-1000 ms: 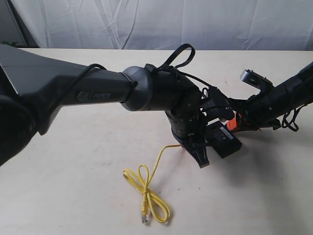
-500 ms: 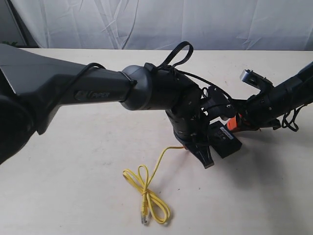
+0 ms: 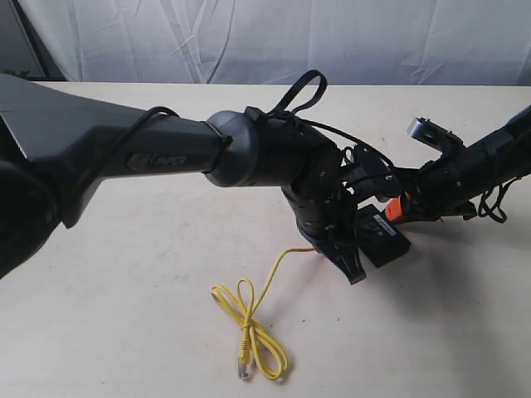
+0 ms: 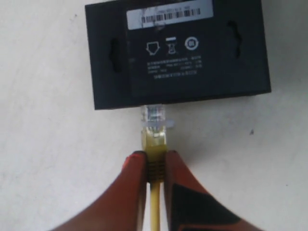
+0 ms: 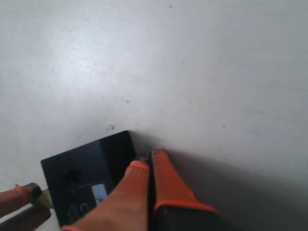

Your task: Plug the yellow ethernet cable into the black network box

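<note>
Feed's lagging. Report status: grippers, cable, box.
Left gripper shut on cable behind plug. Plug tip at box side, not visibly seated. Right gripper shut, tips at box's far edge. Nothing blocking plug.

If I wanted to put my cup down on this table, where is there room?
Bare table fills the exterior view's lower right, bordered by the looped yellow ethernet cable and the black network box; the far strip along the white curtain. Crowded around the box, where the left fingers and right fingers converge.

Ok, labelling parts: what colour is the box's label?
White with a black barcode; the label shows best in the left wrist view.
</note>
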Robot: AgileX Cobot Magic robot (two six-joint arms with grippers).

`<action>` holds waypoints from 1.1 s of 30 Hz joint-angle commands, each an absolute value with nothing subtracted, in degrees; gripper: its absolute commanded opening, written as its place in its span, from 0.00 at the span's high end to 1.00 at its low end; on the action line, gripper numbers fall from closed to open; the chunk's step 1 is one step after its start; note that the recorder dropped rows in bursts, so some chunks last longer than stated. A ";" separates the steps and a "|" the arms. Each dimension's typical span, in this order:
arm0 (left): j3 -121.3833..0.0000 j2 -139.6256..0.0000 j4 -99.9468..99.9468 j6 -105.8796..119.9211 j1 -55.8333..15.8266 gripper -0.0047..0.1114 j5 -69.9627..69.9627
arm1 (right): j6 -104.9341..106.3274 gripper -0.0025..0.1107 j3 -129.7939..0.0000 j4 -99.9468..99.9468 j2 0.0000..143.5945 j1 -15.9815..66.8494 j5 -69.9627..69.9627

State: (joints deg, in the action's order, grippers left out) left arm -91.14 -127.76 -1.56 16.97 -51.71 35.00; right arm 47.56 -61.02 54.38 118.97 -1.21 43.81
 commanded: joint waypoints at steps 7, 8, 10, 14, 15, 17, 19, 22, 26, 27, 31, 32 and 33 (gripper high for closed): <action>-91.23 -128.29 -4.59 16.55 -51.55 0.96 32.29 | 47.75 0.99 -60.90 54.06 119.72 -1.16 44.84; -91.23 -128.50 -4.59 16.55 -51.55 0.96 32.07 | 47.75 0.99 -60.90 54.06 119.72 -1.16 44.84; -91.23 -128.50 -4.59 16.55 -51.55 0.96 31.54 | 47.75 0.99 -60.90 54.06 119.72 -1.16 44.84; -91.23 -128.50 -4.59 16.55 -51.55 0.96 30.94 | 47.75 0.99 -60.90 54.06 119.72 -1.16 44.84; -91.23 -128.38 -4.59 16.55 -51.55 0.96 30.93 | 47.75 0.99 -60.90 54.06 119.72 -1.16 44.84; -91.23 -128.37 -4.03 16.55 -51.55 0.96 31.09 | 47.75 0.99 -60.90 54.06 119.72 -1.16 44.84; -91.23 -128.26 -2.91 16.55 -51.55 0.96 31.77 | 47.75 0.99 -60.90 54.06 119.72 -1.16 44.84; -91.23 -128.26 -2.67 16.55 -51.55 0.96 32.97 | 47.75 0.99 -60.90 54.06 119.72 -1.16 44.84; -91.23 -128.19 -2.67 16.55 -51.55 0.96 34.13 | 47.75 0.99 -60.90 54.06 119.72 -1.16 44.73; -91.23 -128.03 -2.67 16.55 -51.55 0.96 34.40 | 47.75 0.99 -60.90 53.92 119.72 -1.16 44.73; -91.23 -127.90 -3.00 16.66 -51.55 0.96 35.32 | 47.75 0.99 -60.90 53.92 119.72 -1.16 44.25; -91.23 -127.90 -3.17 16.66 -51.55 0.96 35.60 | 47.75 0.99 -60.90 53.92 119.72 -1.16 44.07; -91.23 -127.90 -3.19 16.66 -51.55 0.96 35.70 | 47.75 0.99 -60.90 53.92 119.72 -1.16 43.99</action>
State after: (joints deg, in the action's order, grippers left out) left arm -91.03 -128.32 -2.67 16.97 -51.49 35.10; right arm 47.56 -61.02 54.41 118.97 -1.21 43.94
